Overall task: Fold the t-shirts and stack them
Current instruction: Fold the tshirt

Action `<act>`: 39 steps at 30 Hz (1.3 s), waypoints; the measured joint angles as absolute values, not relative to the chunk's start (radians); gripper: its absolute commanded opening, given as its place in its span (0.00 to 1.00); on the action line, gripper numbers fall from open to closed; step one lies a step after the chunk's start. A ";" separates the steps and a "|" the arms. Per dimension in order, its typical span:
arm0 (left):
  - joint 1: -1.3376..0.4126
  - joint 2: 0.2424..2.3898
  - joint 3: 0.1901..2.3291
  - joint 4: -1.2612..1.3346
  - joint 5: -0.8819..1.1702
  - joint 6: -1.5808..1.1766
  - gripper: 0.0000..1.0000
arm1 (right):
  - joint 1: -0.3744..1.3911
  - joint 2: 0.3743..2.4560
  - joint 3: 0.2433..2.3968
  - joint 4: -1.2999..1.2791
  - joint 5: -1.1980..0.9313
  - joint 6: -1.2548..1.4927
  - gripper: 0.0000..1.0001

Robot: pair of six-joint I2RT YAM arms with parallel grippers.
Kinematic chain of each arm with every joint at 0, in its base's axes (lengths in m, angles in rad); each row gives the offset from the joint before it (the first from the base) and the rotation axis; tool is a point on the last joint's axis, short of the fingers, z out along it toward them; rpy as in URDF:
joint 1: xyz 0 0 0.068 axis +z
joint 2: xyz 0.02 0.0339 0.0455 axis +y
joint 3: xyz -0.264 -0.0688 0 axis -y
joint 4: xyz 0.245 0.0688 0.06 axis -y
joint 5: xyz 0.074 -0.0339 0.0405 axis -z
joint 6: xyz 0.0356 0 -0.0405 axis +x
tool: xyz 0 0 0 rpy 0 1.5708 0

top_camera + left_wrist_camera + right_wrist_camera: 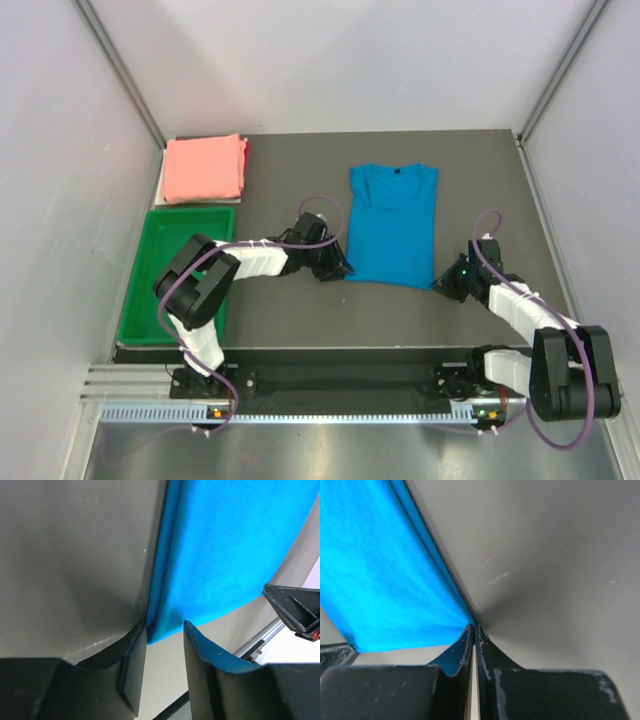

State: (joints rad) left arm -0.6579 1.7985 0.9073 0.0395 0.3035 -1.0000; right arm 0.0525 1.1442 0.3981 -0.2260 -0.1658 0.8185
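Observation:
The blue t-shirt (392, 225) lies flat in the middle of the dark table, sleeves folded in, collar at the far end. The salmon pink t-shirt (205, 168) lies folded at the back left. My left gripper (335, 268) is at the blue shirt's near left corner. In the left wrist view the gripper (165, 640) is open, with that corner of the shirt (220, 555) between the fingertips. My right gripper (446, 283) is at the near right corner. In the right wrist view the gripper (474, 630) is shut, with the corner of the shirt (380, 580) pinched at its tips.
A green plastic tray (140, 320) stands at the left, near the pink shirt. The table's right edge (548, 240) runs close to my right arm. White walls enclose the table at the back and sides.

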 measured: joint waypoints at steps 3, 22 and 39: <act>-0.665 1.810 0.917 0.046 0.296 -1.005 0.36 | 0.052 1.144 0.398 -0.224 -0.166 0.811 0.00; -0.720 1.784 0.921 0.015 0.170 -1.036 0.48 | 0.052 1.134 0.392 -0.219 -0.166 0.785 0.00; -0.801 1.742 0.919 -0.060 -0.010 -1.048 0.49 | 0.052 1.134 0.380 -0.188 -0.179 0.767 0.00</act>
State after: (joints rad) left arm -0.8009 1.7416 0.9192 -0.0597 -0.0101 -1.0485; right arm 0.0525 1.1343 0.3801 -0.1883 -0.1795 0.7670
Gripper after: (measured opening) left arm 0.485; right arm 0.007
